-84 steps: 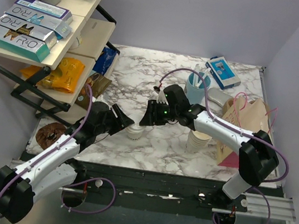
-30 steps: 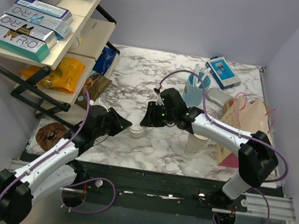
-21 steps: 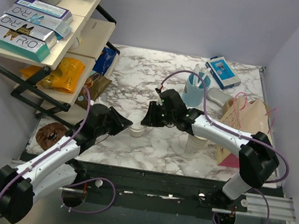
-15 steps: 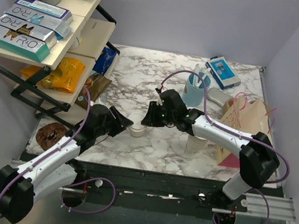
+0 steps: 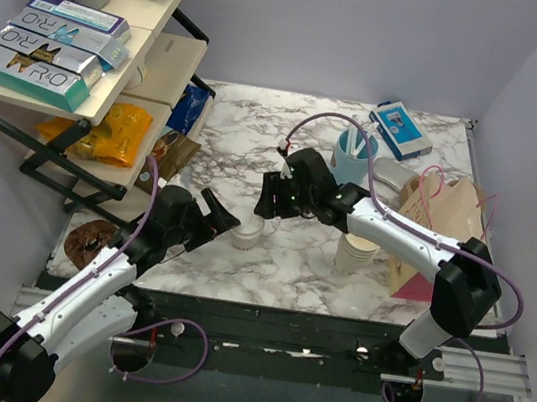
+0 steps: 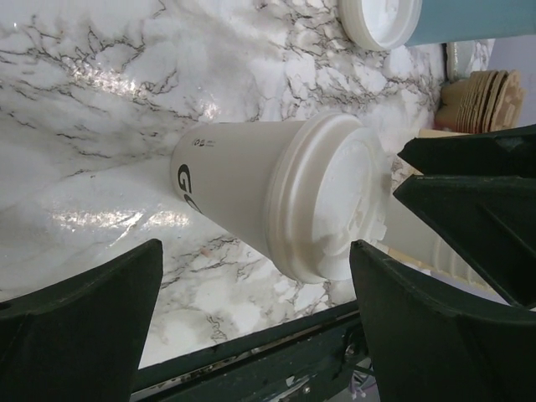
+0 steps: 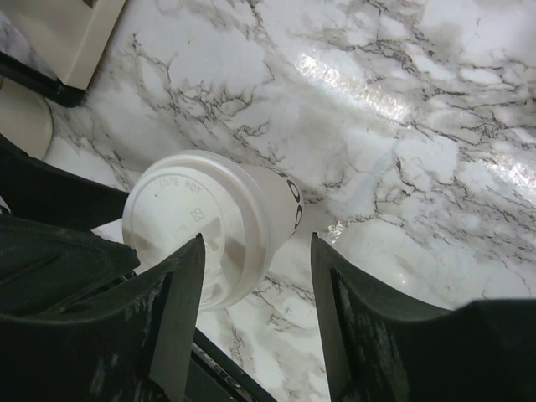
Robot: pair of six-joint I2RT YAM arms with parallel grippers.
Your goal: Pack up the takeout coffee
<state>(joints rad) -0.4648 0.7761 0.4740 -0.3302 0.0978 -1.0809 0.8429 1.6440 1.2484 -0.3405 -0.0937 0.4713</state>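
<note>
While cup (image 5: 249,231) stands upright on table (image 5: 228,134), lid up (long axis vertical), left gripper (image 6: 255,251) brackets it, released; right gripper (image 7: 255,243) above, parted, empty. Side reads "G", lid "HOT".

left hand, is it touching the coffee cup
Cannot tell. Left wrist view: marble shows between the coffee cup and one finger, but the other finger overlaps the lid's rim.

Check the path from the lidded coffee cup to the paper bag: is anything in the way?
Yes. The stack of lidless paper cups stands between the coffee cup and the paper bag, close beside the bag. A low, straight slide would likely hit it; lifting the cup over should clear it.
</note>
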